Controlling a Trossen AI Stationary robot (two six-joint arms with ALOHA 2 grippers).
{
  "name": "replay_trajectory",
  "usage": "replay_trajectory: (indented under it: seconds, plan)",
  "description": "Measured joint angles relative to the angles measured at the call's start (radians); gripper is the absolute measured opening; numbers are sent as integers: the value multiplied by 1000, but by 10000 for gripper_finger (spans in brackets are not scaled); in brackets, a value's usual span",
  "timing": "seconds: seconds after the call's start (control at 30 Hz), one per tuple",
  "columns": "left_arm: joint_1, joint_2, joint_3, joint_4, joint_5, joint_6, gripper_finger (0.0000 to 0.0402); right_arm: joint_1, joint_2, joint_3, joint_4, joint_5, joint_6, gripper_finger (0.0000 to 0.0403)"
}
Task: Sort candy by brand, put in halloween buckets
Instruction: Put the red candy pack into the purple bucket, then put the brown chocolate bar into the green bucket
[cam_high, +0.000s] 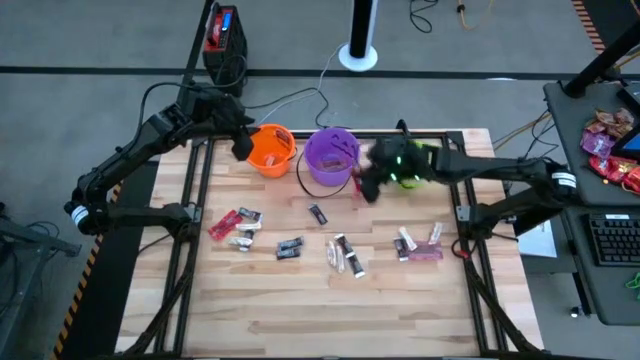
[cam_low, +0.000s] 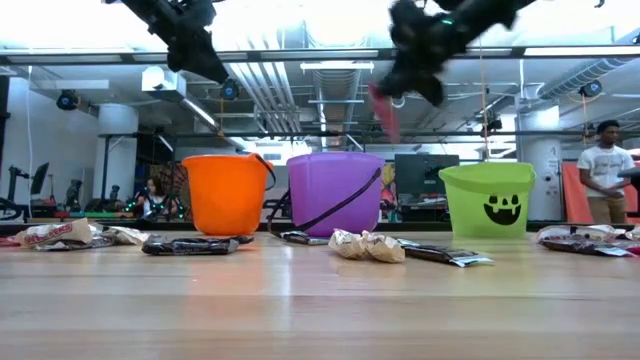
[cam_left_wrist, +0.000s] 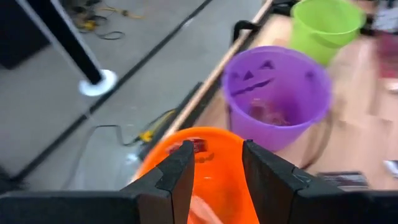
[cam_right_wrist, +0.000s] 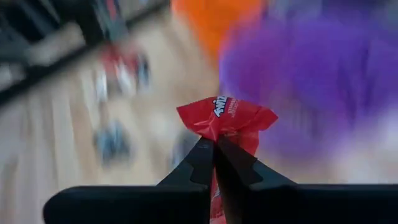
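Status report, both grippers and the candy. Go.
Right gripper shut on red candy, airborne beside purple bucket. Left gripper open above orange bucket, empty. Rest of candy on the table or in the orange and purple buckets. Nothing in the way.

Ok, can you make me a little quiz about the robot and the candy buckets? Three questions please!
1. True or false: the right gripper is shut on a red candy.
2. Which bucket stands in the middle of the row? A) orange bucket B) purple bucket C) green bucket
3. Fill in: the left gripper hangs open above the ______ bucket.

Key: 1 true. 2 B. 3 orange.
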Motion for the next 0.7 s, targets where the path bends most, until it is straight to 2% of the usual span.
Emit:
replay_trajectory:
  seconds: [0.1, 0.17, 0.3, 0.4, 0.5, 0.7]
  plan:
    - [-8, 0, 0, -10, 94, -42, 120, -53, 80, 61, 212, 6, -156, 9]
    - [-28, 0, 0, -10, 138, -100, 120, -89, 148, 114, 267, 6, -247, 9]
    - [-120, -1, 0, -61, 143, -162, 120, -150, 278, 214, 234, 1, -309, 10]
    - [-216, -1, 0, -132, 144, -203, 117, -179, 328, 250, 222, -64, -319, 20]
    - [-306, 3, 0, -176, 138, -283, 117, -205, 354, 275, 213, -135, -296, 42]
    - [-449, 26, -35, -206, 134, -444, 130, -246, 367, 293, 100, -153, -269, 104]
